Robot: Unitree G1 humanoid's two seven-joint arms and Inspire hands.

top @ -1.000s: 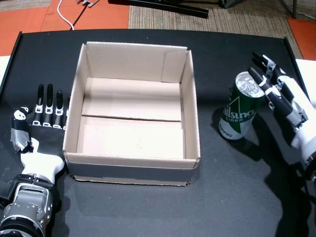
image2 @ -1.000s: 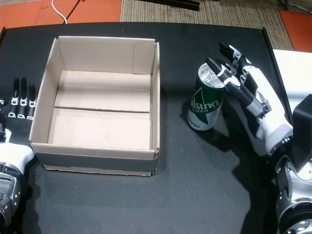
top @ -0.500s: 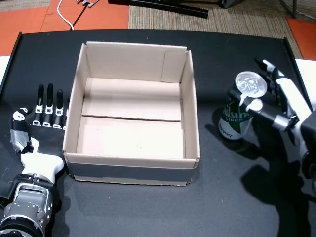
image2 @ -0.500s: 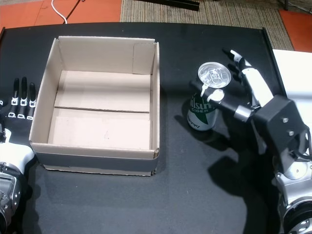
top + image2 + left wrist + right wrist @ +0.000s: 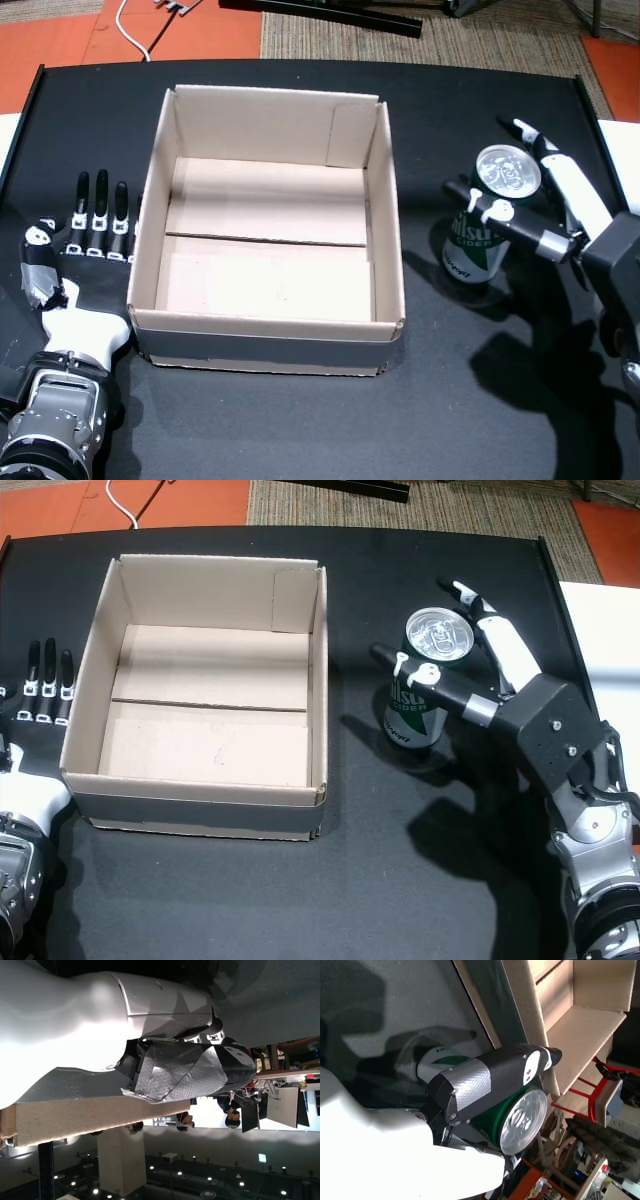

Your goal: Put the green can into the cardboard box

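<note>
The green can (image 5: 485,235) (image 5: 413,712) stands upright on the black table, right of the cardboard box (image 5: 270,328) (image 5: 200,805), which is open-topped and empty. My right hand (image 5: 575,235) (image 5: 510,695) brackets the can: the taped thumb (image 5: 485,1080) lies across its front and the straight fingers (image 5: 560,180) reach behind it. The fingers are not curled around the can (image 5: 502,1107). My left hand (image 5: 85,240) (image 5: 40,685) lies flat and open on the table, touching the box's left wall. The left wrist view shows its palm (image 5: 115,1015) and taped thumb, and the room beyond.
The box's near right corner (image 5: 530,1035) sits close to the can. A white surface (image 5: 605,630) borders the table on the right. Orange floor with a white cable (image 5: 130,30) and carpet lie beyond the far edge.
My right hand has turned and its thumb has swung across the front of the can, from fingers resting beside its top. The can, the box and my left hand have not moved.
</note>
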